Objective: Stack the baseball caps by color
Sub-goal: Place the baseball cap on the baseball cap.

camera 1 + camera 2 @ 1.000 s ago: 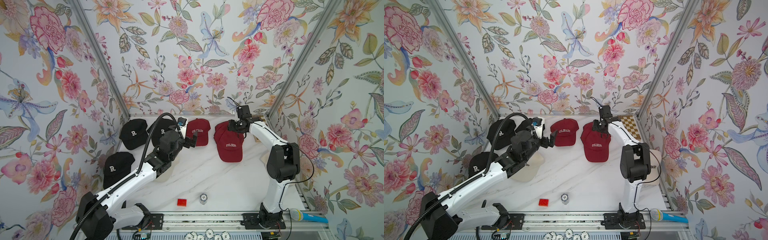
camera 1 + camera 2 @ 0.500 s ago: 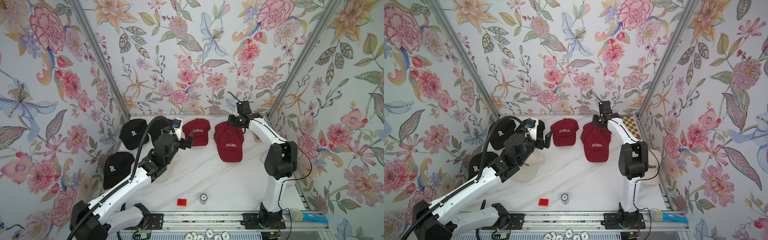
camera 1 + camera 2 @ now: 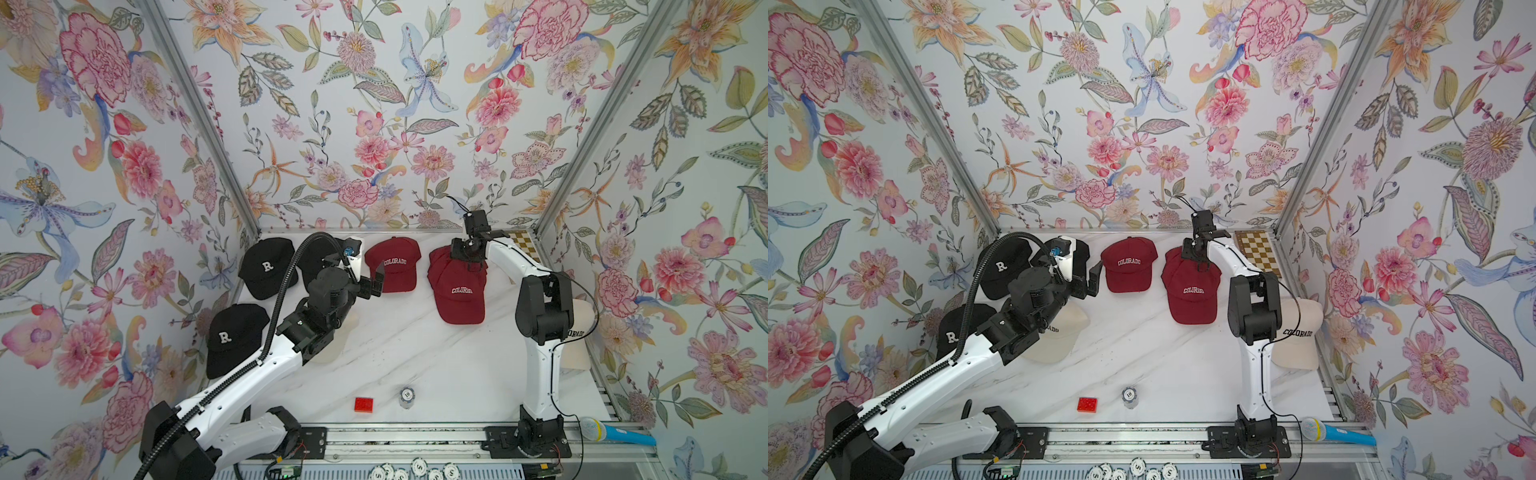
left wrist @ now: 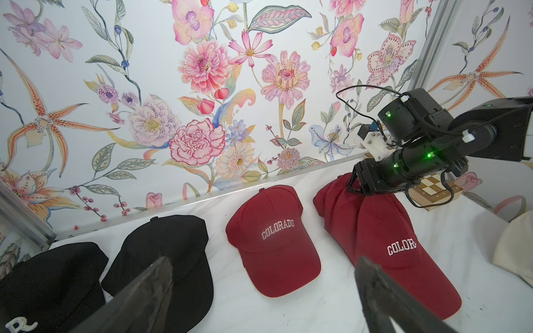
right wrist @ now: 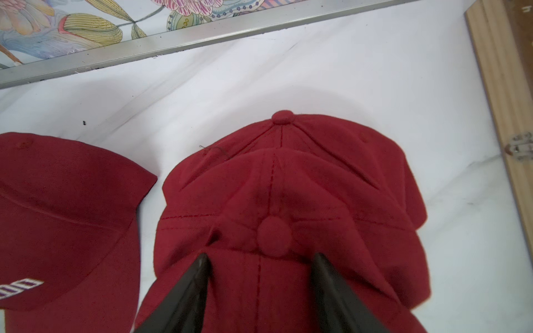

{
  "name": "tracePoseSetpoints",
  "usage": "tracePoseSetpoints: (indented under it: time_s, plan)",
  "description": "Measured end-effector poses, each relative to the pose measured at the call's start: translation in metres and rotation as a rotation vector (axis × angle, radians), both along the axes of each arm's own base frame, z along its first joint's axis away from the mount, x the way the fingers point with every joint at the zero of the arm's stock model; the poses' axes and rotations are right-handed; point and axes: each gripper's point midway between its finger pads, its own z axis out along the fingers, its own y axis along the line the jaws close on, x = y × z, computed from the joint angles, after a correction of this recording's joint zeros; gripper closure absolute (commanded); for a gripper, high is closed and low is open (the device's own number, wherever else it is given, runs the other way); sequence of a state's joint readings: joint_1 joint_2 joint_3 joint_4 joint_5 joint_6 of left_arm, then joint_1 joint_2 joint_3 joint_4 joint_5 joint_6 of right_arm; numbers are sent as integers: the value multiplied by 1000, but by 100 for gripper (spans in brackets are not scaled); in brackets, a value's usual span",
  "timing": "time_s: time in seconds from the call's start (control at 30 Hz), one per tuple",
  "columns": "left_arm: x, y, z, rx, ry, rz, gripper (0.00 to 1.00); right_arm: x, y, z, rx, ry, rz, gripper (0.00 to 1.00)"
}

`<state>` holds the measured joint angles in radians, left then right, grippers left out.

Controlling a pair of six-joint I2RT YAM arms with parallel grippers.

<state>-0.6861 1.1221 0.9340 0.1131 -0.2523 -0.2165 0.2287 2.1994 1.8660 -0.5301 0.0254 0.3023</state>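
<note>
Stacking is judged to be partly done: a dark red cap stack (image 3: pixel 458 291), at least two caps deep with the crowns nested, is taken here as the reference. The right gripper (image 5: pixel 259 258) is set on the crown of the top cap, its jaws partly apart astride the fabric just short of the top button (image 5: pixel 274 240). Whether cloth is pinched or merely touched cannot be told. The left gripper (image 3: pixel 373 284) is spread wide and empty. It is held high over the table, well away from a single dark red "COLORADO" cap (image 3: pixel 395 264), which lies just beside the stack without touching it. Three black "R" caps (image 3: pixel 268 268) are found beyond that single cap, well apart from the stack. One cream cap (image 3: pixel 1059 332) lies partly under the left arm (image 3: pixel 976 361) and another cream cap (image 3: pixel 1298 332) partly behind the right arm (image 3: pixel 1252 311); both are on the near side of the stack and well apart from it. The caps are judged to be light, soft in the crown and stiff only in the brim. A crown pinch is expected to crumple and drag the cloth, so a hold on the brim edge or the front panel is advised. Little friction is expected on the marble top (image 3: pixel 415 353), so a sliding cap may disturb the stack.
</note>
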Motion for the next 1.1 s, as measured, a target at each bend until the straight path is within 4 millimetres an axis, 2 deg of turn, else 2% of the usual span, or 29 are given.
tracePoseSetpoints:
  time_s: [0.13, 0.2, 0.33, 0.5, 0.7, 0.83, 0.93, 1.1]
  plan:
    - [1, 0, -1, 3, 2, 4, 0, 0, 0, 0, -1, 0, -1, 40]
    - [2, 0, -3, 6, 5, 7, 0, 0, 0, 0, -1, 0, 0, 35]
    - [4, 2, -5, 11, 10, 14, 0, 0, 0, 3, -3, -4, 5, 15]
    - [7, 4, -7, 14, 13, 22, 0, -4, -1, 21, -4, -26, 11, 2]
    - [7, 5, -7, 20, 11, 23, 0, -5, -2, 56, -8, -80, 9, 1]
    - [7, 4, -7, 22, 11, 16, 0, -6, 5, 73, -28, -114, 25, 1]
    - [7, 3, -7, 22, 11, 12, 0, -7, 21, 84, -40, -139, 54, 1]
    - [7, 3, -9, 23, 14, 9, 0, -13, 58, 103, -47, -184, 122, 1]
